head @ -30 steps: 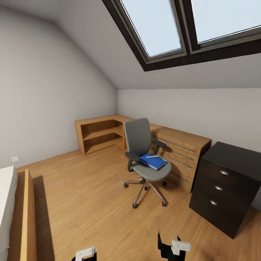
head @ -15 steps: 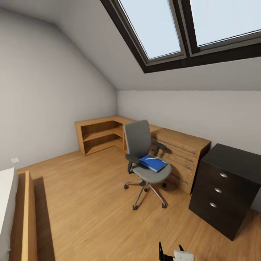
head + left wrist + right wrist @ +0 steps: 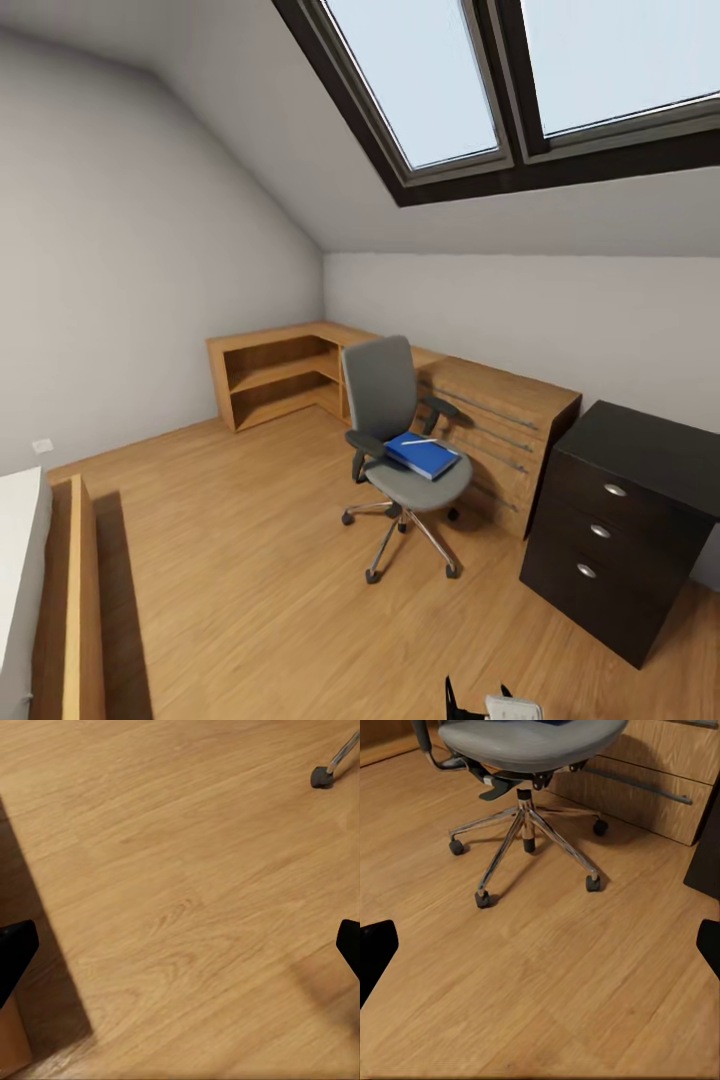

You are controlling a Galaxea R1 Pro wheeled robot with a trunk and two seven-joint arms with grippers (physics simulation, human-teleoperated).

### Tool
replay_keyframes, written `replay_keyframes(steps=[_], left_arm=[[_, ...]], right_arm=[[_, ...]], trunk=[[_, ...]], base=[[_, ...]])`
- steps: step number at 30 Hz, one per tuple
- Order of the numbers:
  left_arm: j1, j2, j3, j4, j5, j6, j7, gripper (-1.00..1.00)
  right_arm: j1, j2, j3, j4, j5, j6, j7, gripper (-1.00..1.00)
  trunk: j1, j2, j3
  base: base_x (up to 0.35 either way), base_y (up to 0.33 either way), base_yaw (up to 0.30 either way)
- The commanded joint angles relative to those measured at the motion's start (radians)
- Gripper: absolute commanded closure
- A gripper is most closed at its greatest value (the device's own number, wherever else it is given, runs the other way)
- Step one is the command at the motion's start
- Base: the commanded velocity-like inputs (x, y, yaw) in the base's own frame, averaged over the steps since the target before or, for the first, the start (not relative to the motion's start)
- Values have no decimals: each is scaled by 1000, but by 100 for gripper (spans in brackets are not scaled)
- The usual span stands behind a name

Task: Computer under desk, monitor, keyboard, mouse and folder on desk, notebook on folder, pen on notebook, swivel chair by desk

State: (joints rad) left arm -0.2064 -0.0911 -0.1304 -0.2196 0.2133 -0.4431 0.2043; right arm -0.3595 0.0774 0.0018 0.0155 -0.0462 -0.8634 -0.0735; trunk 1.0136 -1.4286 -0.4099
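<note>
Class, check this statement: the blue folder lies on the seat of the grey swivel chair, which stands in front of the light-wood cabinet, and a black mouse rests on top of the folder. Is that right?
Not quite. The head view shows a thin white pen, not a black mouse, on the blue folder. The rest holds: the folder lies on the seat of the grey swivel chair, in front of the light-wood cabinet.

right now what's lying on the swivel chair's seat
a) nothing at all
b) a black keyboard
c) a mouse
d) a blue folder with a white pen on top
d: in the head view the blue folder lies flat on the grey seat of the swivel chair, with the thin white pen resting across its top.
</note>
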Motion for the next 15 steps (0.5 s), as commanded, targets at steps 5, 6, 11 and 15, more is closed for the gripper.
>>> replay_keyframes(steps=[5, 6, 11, 15], left_arm=[[-1, 1, -9, 3, 8, -3, 6, -100], [-1, 1, -9, 3, 9, -3, 6, -100], [-1, 1, -9, 3, 9, -3, 6, -100], [-1, 1, -9, 3, 9, -3, 6, -100]], right_arm=[[-1, 0, 1, 1, -3, 8, 0, -100], [-1, 0, 1, 1, -3, 9, 0, -100], [-1, -1, 2, 1, -3, 11, 0, -100], [-1, -1, 2, 1, -3, 12, 1, -100]], trunk=[[-19, 35, 15], [-23, 42, 18], [-42, 77, 33], [-58, 105, 46]], base=[[0, 0, -75], [0, 0, -171], [0, 0, -218], [0, 0, -268]])
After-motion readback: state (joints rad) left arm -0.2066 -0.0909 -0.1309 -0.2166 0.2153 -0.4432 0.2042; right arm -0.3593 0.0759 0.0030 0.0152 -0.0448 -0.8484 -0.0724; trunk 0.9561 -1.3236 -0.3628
